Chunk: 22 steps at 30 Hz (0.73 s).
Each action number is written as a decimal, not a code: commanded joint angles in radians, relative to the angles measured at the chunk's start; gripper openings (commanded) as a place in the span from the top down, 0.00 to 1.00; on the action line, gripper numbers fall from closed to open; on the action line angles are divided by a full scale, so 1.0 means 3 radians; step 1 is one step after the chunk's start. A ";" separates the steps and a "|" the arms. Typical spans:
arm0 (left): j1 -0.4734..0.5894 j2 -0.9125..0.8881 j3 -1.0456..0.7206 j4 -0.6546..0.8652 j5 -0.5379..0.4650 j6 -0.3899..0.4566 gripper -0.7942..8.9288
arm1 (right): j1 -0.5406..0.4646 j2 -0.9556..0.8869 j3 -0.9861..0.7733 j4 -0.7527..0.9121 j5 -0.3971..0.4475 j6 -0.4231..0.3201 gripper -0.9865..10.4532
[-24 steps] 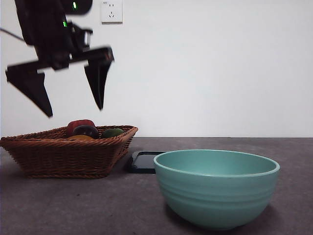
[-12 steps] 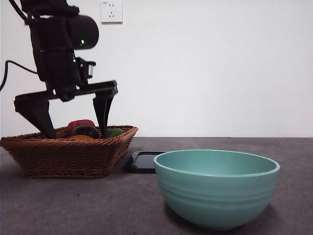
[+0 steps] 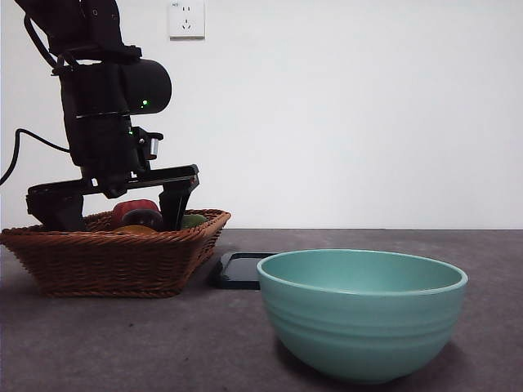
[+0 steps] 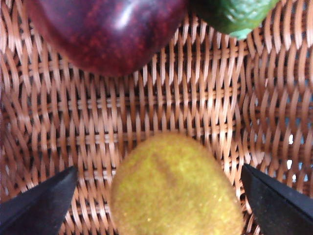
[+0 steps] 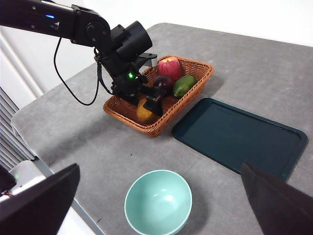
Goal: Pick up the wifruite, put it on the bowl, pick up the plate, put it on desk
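- Two arms on this rig; the left pincer (image 3: 114,208) is at work, lowered into the brown woven wicker basket (image 3: 98,261), jaws spread wide on either side of the round orange-yellow wifruite (image 4: 176,188), not touching it yet.
- Wifruite lies on the basket floor at the near end, apart from the dark red-purple fruit (image 4: 105,32) and the green fruit (image 4: 234,14); that gap likely explains the straight-down approach, jaws have room on both sides.
- From the right wrist view, a red apple (image 5: 169,66) also sits at the basket's far end, well apart from the target.
- Right pincer (image 5: 161,196) waits high above the dark grey matte desk (image 5: 88,147), jaws apart, empty, out of the way.
- Large mint-teal glazed round bowl (image 3: 361,314) stands empty on the desk, near the basket, ready to receive the fruit.
- Dark teal flat rectangular tray (image 5: 239,137), probably the "plate", lies on the desk just beside the basket, untouched.
- Step in hand, as I judge it: closing on the wifruite; risk is the rounded fruit rolling on the weave if the jaws close off-centre.
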 commanded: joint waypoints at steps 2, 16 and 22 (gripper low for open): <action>-0.0005 0.0061 0.0080 0.0017 -0.0013 -0.0053 0.42 | 0.0011 0.0019 0.0064 0.0013 -0.0009 0.0004 0.34; -0.0005 0.0060 0.0090 -0.0052 -0.0011 -0.0043 0.63 | 0.0011 0.0019 0.0064 0.0013 -0.0009 0.0003 0.34; 0.0015 0.0027 0.0341 -0.0371 -0.0009 0.0013 0.63 | 0.0011 0.0019 0.0064 0.0013 -0.0009 0.0003 0.34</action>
